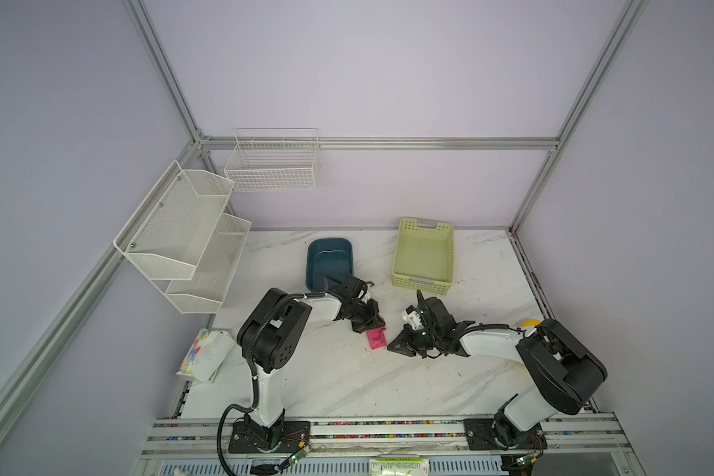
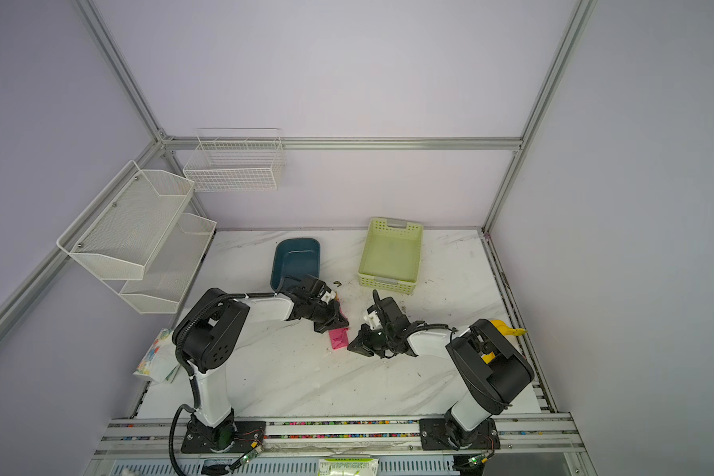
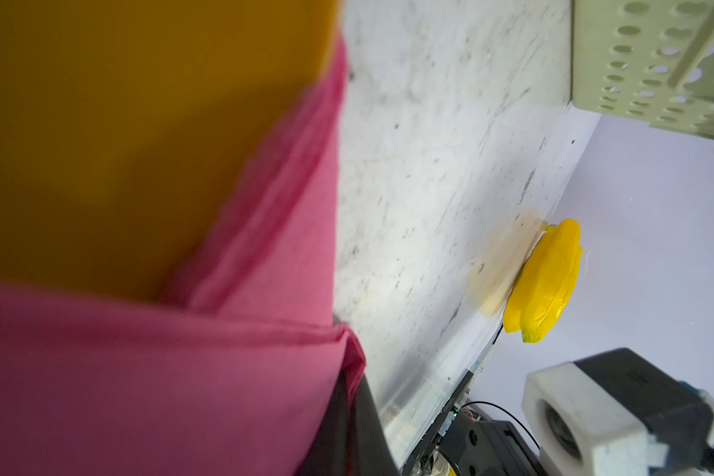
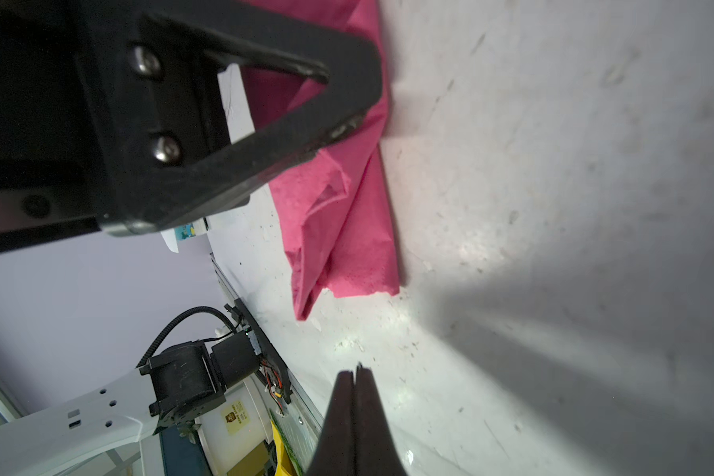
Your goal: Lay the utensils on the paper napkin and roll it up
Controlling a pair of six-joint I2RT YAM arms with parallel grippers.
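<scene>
Your left jaws: clenched, tips touching paper napkin [image 1: 376, 338] at 12 o'clock end. Right jaws: clenched, empty, 3 o'clock.

Two arms, each of glossy white link shells [image 1: 269, 395] between bulky black joint housings [image 1: 275, 329], bolted to flat black base plates [image 1: 477, 434]. Ribbed black cable conduit [image 4: 201, 309] along the left arm [image 1: 324, 307]. Round holes [image 4: 108, 403] and slots punched in the white shell. Black open-framed triangular gripper finger [image 4: 264, 152] with two silver screws [image 4: 144, 61]. White boxy wrist camera housing [image 3: 586, 412], black-backed.
</scene>
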